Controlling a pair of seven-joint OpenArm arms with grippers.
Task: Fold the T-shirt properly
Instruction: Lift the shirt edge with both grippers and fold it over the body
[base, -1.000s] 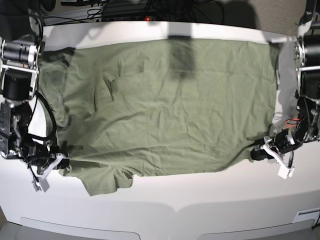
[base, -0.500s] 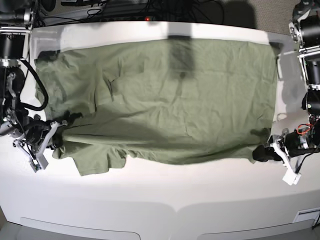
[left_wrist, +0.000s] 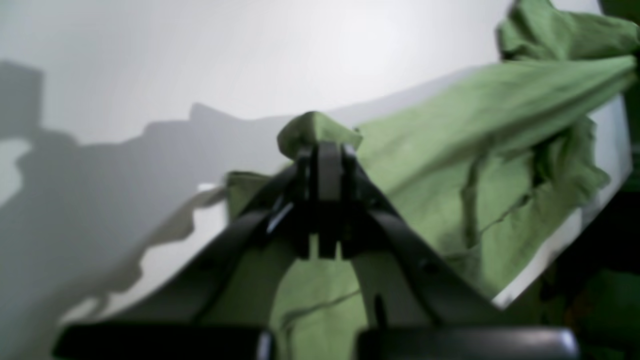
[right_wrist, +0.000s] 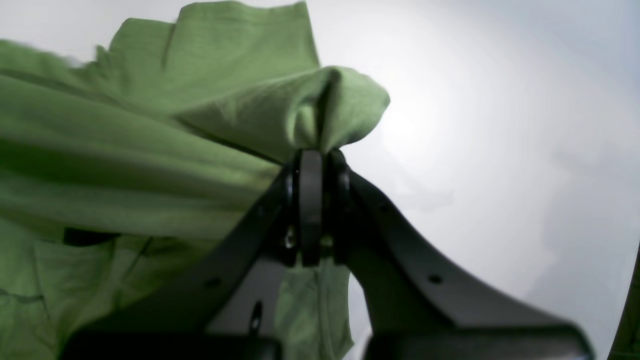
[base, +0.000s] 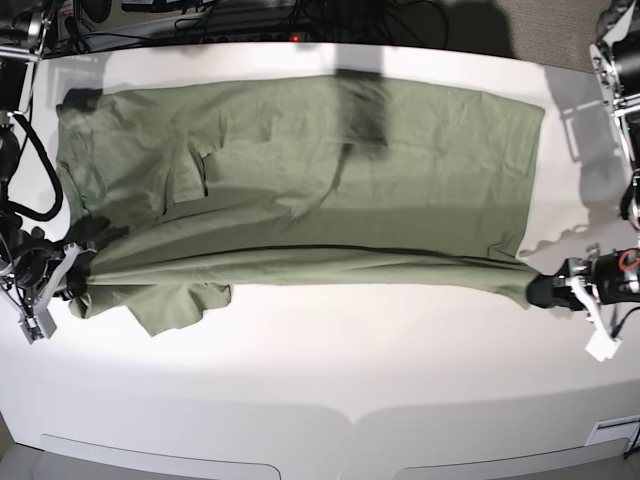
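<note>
T-shirt (base: 300, 170) stretched across white table (base: 320, 370), nothing obstructing.

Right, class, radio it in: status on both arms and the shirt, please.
Left gripper shut on the T-shirt, jaws pinching a corner. Right gripper likewise. Near edge lifted, stretched taut between them. White table: nothing in the way.

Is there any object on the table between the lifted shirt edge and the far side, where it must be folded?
Nothing visible: both grippers, left gripper and right gripper, already pinch the T-shirt, and only its own cloth lies beyond.
</note>
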